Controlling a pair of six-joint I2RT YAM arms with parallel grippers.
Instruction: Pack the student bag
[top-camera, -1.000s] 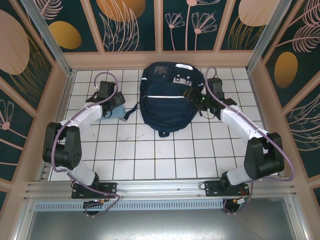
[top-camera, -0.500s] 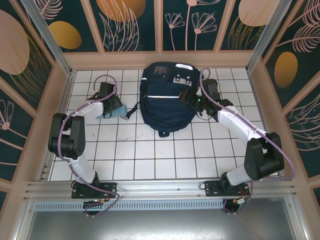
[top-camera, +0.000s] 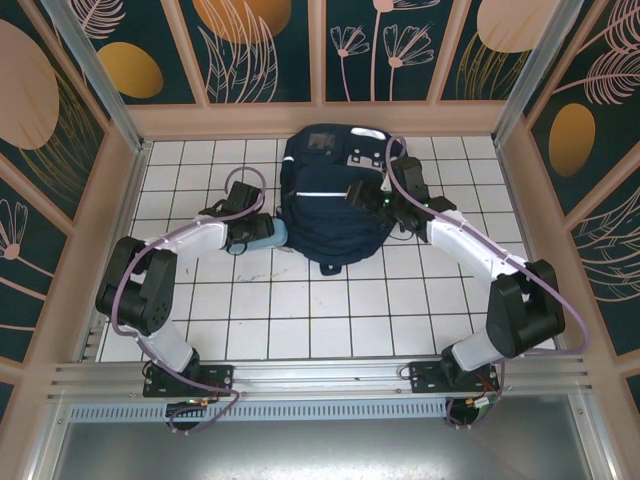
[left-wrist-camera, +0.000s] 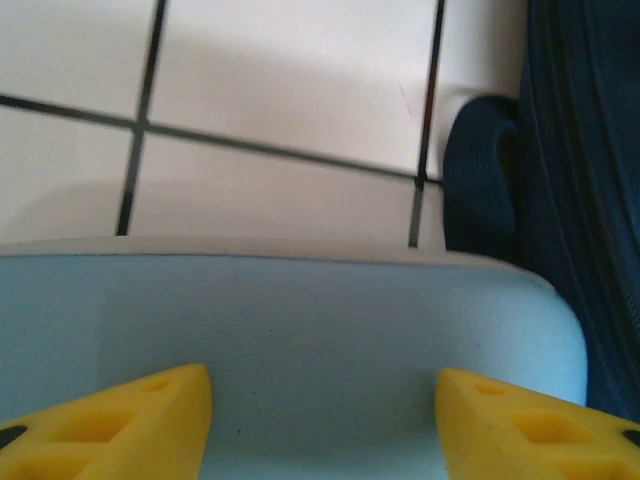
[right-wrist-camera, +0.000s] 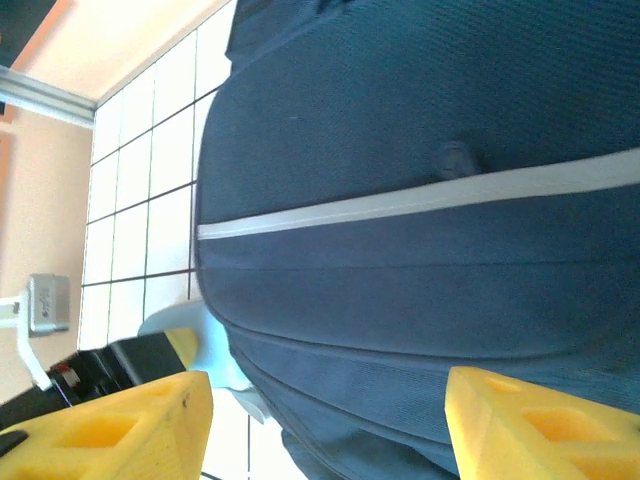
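A white tiled table (top-camera: 300, 300) with dark grout sits inside walls (top-camera: 260, 50) of dark teal panels painted with flowers and leaves. The bag (top-camera: 315, 215) lies flat at the far middle of it, grey-patched top end toward the back wall and front face up. At the bag's left edge, about level with its lower half, lies a pale-blue item (top-camera: 268, 236), flat with a rounded corner. It is pressed up to the navy fabric, next to a dark strap loop (left-wrist-camera: 480, 170). That placement suggests it is being brought to the bag as something to pack. No opening shows on that side, but it has just been moved up to the edge. The left fingers (left-wrist-camera: 100, 420) stand partly apart over the item's broad face, which runs wider than the gap between them. Whether they have a grip on it or only press and nudge it, I cannot tell. The right arm reaches in from the other side. The right fingers (right-wrist-camera: 110, 425) are partly open above the bag's front, near the white stripe (right-wrist-camera: 400, 205), with only fabric behind them and nothing held. Whether they touch the cloth is unclear. That position over the middle of the bag would suit pinning it so the item does not shove it sideways, or hunting for a zip or flap to open. Packing looks barely begun, since the bag appears shut.
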